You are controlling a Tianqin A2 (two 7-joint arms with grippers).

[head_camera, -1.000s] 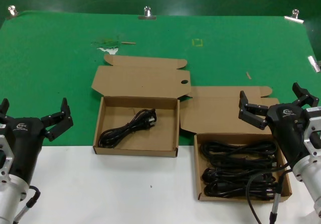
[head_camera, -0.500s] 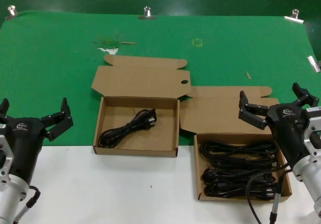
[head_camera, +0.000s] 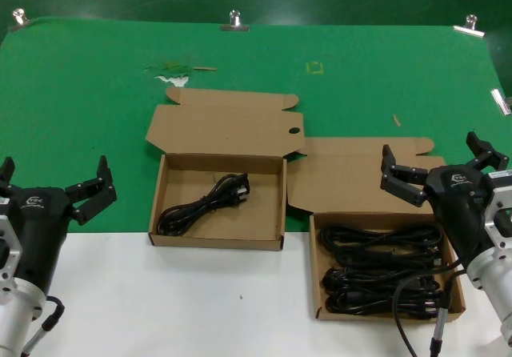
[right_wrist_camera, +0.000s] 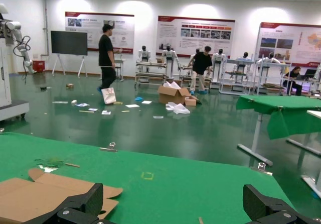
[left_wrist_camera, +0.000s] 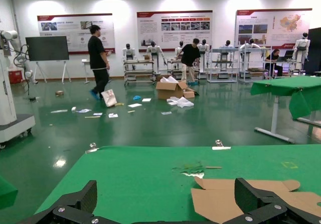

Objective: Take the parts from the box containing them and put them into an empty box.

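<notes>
1. Fingers of the right gripper (head_camera: pixel 442 169) are spread wide and hold nothing; it hovers above the far edge of the box containing them (head_camera: pixel 320 273).
2. Left gripper (head_camera: pixel 54 184) is likewise wide open and empty, parked at the near left, apart from both boxes.
3. Several coiled parts (head_camera: pixel 382 269) fill the right-hand tray.
4. One cord bundle (head_camera: pixel 204 203) lies in the left box (head_camera: pixel 216 241) on the green mat (head_camera: pixel 80 93).
</notes>
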